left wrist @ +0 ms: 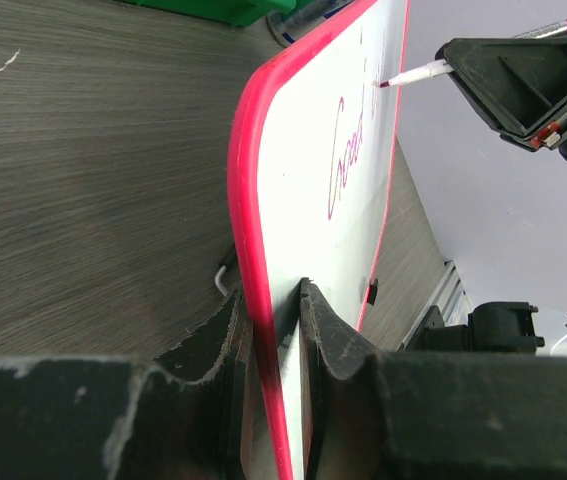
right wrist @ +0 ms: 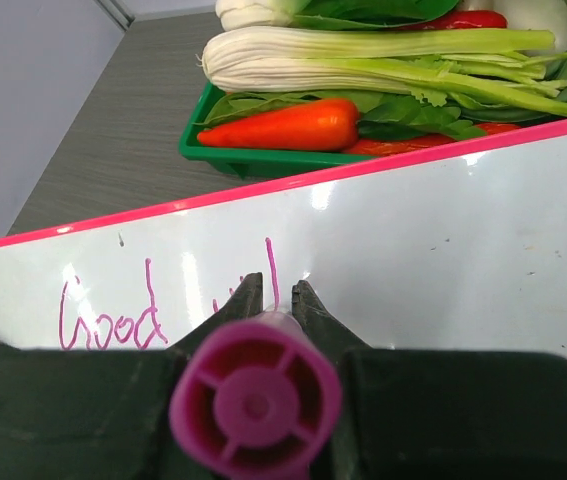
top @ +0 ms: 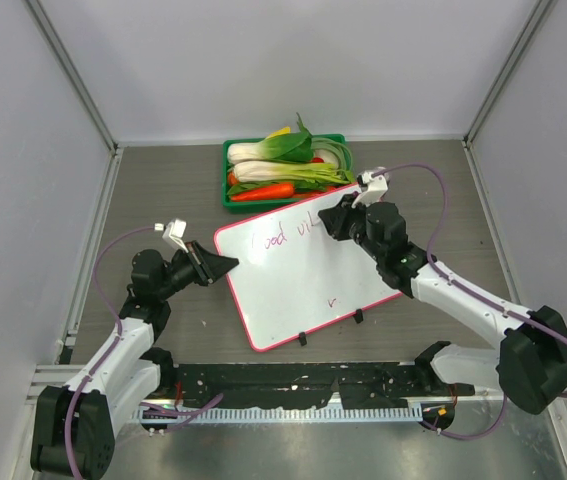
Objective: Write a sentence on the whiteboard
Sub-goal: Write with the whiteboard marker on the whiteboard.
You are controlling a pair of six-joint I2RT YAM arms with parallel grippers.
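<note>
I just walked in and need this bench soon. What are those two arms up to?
The left gripper clamps the left edge of the whiteboard. The right gripper holds a purple marker with its tip at the board, partway through the sentence: "Good" is written and the next word has only its first strokes. A green tray of vegetables sits behind the board, untouched.

Grey wood-grain tabletop [top: 163,180], a green tray [top: 227,182] at its far edge piled with leafy greens [top: 288,148], long white-stalked veg [right wrist: 363,60], an orange carrot [right wrist: 278,125] on the near side, a yellow piece [top: 280,131] at the back, pale walls [top: 293,60] around.
</note>
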